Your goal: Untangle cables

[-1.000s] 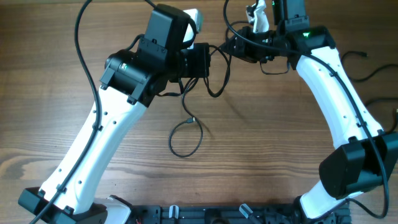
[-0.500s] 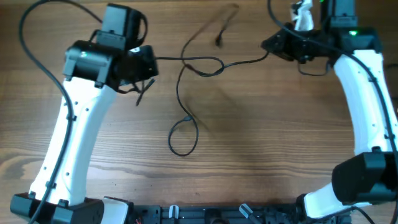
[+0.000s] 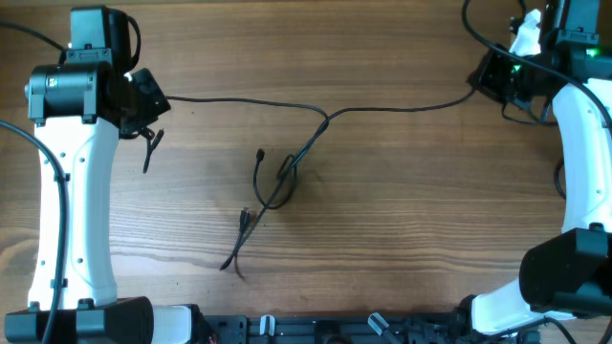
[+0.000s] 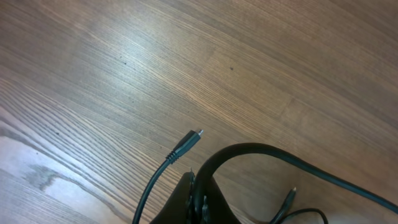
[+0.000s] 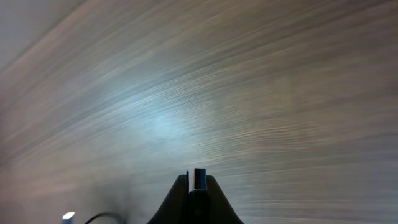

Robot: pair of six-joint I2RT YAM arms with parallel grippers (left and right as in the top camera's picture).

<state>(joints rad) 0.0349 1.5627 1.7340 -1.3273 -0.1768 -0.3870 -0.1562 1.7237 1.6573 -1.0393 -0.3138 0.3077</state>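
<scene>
1. Only the overhead view is showing the cable (image 3: 402, 108) running arm to arm, its knot (image 3: 280, 180) lying midway.
2. Left wrist: left gripper (image 4: 198, 182) is pinching the cable, its plug (image 4: 194, 136) poking out beside.
3. Right wrist: right gripper (image 5: 198, 175) is sitting clamped shut on its end.

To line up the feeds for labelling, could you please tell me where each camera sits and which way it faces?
Overhead: fixed above, looking straight down on the table; left arm and right arm show, the cables strung between left gripper and right gripper.
Left wrist: on the left arm, looking down past its own fingers at wood and a plug end.
Right wrist: on the right arm, facing along blurred wood; only its fingertips show.
Shared: overhead and left wrist both show the cables leaving the left gripper.
</scene>
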